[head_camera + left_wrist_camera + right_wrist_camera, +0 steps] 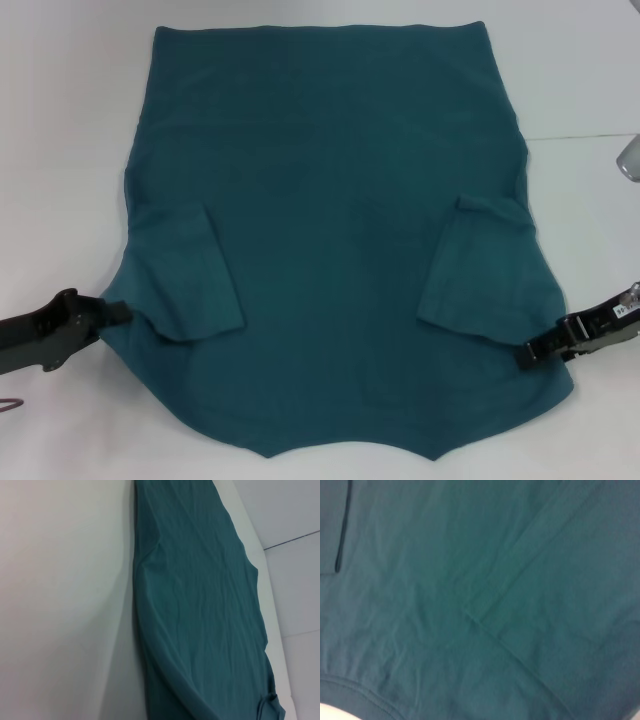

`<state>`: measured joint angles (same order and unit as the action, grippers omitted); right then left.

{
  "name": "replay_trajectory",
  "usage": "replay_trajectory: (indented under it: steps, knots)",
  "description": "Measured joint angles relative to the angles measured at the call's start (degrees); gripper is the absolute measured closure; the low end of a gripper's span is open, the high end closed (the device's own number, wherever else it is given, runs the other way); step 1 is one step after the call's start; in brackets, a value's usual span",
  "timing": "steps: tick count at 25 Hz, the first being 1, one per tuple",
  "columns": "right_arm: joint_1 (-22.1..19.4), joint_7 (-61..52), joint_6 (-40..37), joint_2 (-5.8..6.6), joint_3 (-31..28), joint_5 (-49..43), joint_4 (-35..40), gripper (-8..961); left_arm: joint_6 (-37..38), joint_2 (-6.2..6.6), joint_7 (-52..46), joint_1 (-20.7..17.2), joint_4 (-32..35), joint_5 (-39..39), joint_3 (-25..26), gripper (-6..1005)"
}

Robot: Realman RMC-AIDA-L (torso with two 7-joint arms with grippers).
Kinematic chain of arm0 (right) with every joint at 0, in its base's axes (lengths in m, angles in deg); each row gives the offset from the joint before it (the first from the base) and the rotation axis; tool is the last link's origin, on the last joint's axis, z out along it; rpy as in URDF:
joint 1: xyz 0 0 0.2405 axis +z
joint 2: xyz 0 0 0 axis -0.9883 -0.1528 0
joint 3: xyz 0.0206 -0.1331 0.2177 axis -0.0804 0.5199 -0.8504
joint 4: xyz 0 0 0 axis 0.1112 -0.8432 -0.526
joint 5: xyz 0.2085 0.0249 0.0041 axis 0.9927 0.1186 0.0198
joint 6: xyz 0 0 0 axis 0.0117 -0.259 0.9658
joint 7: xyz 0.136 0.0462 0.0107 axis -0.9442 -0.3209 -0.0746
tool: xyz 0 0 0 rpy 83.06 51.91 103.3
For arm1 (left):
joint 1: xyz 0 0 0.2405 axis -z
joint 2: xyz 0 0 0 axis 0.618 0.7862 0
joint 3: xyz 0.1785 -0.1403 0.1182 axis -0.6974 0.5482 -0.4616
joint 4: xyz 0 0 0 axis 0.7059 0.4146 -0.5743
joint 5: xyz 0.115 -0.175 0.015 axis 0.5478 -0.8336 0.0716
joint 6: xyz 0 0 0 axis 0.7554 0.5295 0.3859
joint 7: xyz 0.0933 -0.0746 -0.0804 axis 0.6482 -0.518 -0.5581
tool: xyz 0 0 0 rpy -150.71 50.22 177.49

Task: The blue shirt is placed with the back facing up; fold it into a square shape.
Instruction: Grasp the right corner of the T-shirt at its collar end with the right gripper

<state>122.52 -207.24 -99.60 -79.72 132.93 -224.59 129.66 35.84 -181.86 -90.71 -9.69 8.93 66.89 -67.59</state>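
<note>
Blue shirt [335,200] lay flat, sleeves folded inward. My left gripper [118,312] and right gripper [527,352] sat at its side edges; the left had closed on cloth; whether the right had, I could not tell. Lifting both sides evenly seemed wise.

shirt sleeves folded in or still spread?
Folded in: both sleeves of the blue shirt lie flat on its body; the body itself is spread.

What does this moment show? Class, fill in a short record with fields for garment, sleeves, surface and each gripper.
garment: blue shirt spread flat, plain side up
sleeves: both folded inward onto the body
surface: white table
left gripper: at the shirt's left edge, beside the folded left sleeve
right gripper: at the shirt's right edge, beside the folded right sleeve
</note>
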Motion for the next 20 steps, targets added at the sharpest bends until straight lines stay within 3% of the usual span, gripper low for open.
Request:
replay_trajectory:
  steps: [11, 16, 19, 20]
  knots:
    - [0.09, -0.29, -0.20, -0.11, 0.07, -0.48, 0.28, 327, 0.15, -0.01, -0.04, 0.00, 0.00, -0.08, 0.03, 990]
    - [0.11, -0.38, -0.04, -0.04, 0.26, -0.50, 0.24, 572, 0.24, -0.01, -0.04, 0.00, 0.00, -0.09, 0.00, 990]
    - [0.11, -0.39, -0.02, 0.13, 0.28, -0.52, 0.24, 811, 0.37, -0.01, -0.04, 0.00, 0.00, -0.09, 0.00, 990]
    - [0.12, -0.39, -0.02, 0.18, 0.29, -0.52, 0.24, 835, 0.38, -0.01, -0.04, 0.00, 0.00, -0.09, 0.00, 990]
